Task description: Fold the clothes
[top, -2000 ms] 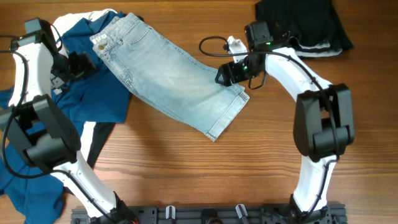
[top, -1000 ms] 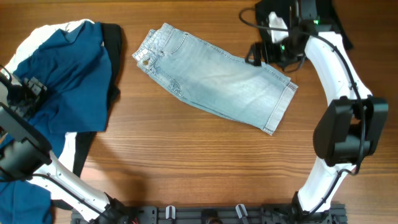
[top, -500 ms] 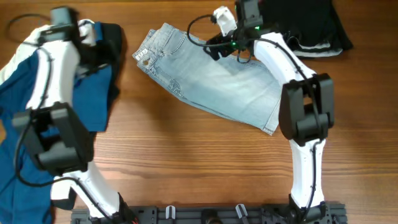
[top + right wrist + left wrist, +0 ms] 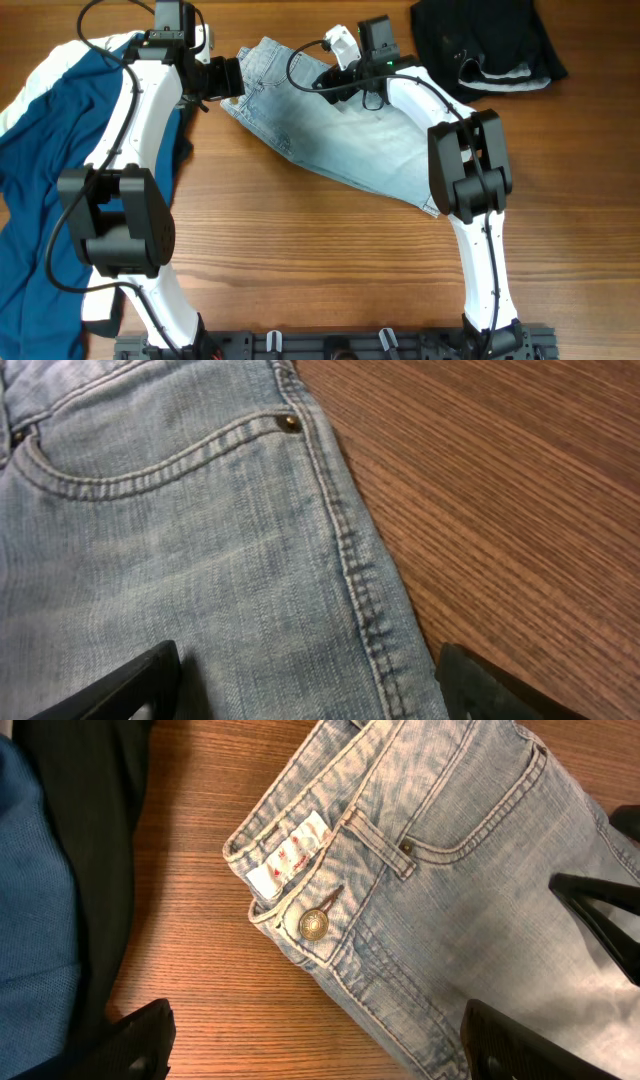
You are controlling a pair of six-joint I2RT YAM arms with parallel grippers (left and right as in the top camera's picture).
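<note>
The pale-blue denim shorts (image 4: 350,130) lie flat and slanted on the wooden table, waistband at the upper left and cuffed hem at the lower right. My left gripper (image 4: 232,78) hovers at the waistband corner. In the left wrist view it (image 4: 320,1060) is open, its fingers (image 4: 140,1040) set wide on either side of the buttoned waistband (image 4: 313,924). My right gripper (image 4: 325,80) is over the upper edge by a pocket. In the right wrist view it (image 4: 310,700) is open above the side seam (image 4: 350,560), holding nothing.
A navy garment (image 4: 60,150) over a white one (image 4: 40,75) is heaped at the left, with black fabric (image 4: 90,870) beside the waistband. A black garment with white stripes (image 4: 490,40) lies at the top right. Bare wood (image 4: 300,260) spreads in front of the shorts.
The left arm swung right from the navy heap to the shorts' waistband. The right gripper slid left along the shorts' upper edge. The shorts have stayed in place over the last half second.
</note>
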